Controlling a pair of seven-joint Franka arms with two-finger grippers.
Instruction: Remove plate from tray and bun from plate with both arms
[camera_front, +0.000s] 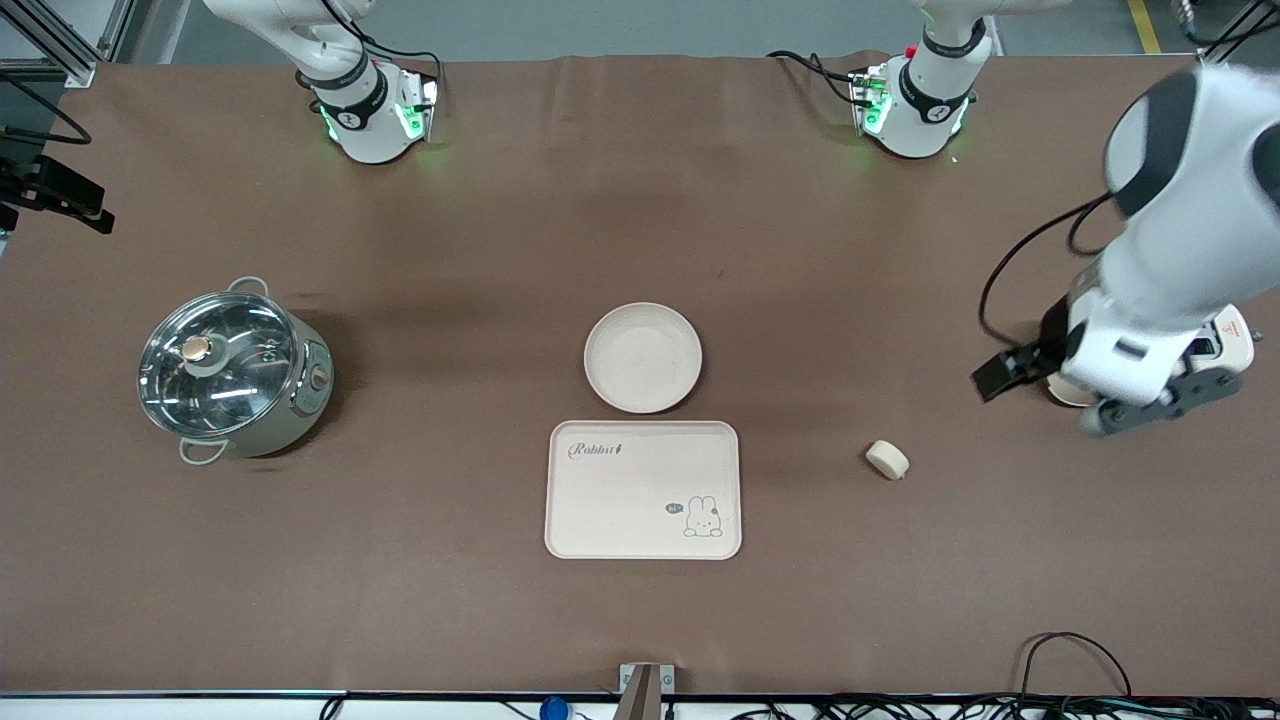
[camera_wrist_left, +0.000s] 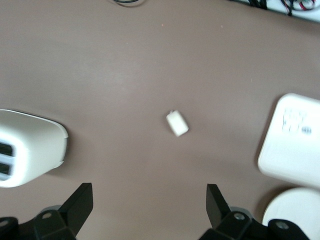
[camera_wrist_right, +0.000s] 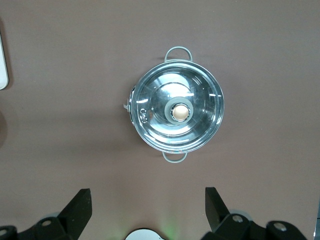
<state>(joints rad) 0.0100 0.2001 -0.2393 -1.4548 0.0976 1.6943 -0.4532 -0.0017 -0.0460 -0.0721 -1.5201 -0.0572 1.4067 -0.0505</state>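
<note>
A brown mat covered the counter (camera_front: 640, 620), and the task's things already lay apart on it: the plate (camera_front: 643, 358) sat bare on the mat just beside the tray (camera_front: 643, 489), farther from the front camera, and the bun (camera_front: 887, 459) lay alone toward the left arm's end. The left end effector (camera_wrist_left: 147, 200) hung over the mat near the bun, spread wide and empty; the right end effector (camera_wrist_right: 147, 200) waited high over the lidded steel pot (camera_front: 232, 370), equally wide and empty. The bun looked light and soft, likely to dent or roll, so it would best be pinched gently across its short sides. The plate seemed stiff, smooth and shallow, offering only its raised rim for a hold. The flat tray probably offered little grip beyond its edge.
</note>
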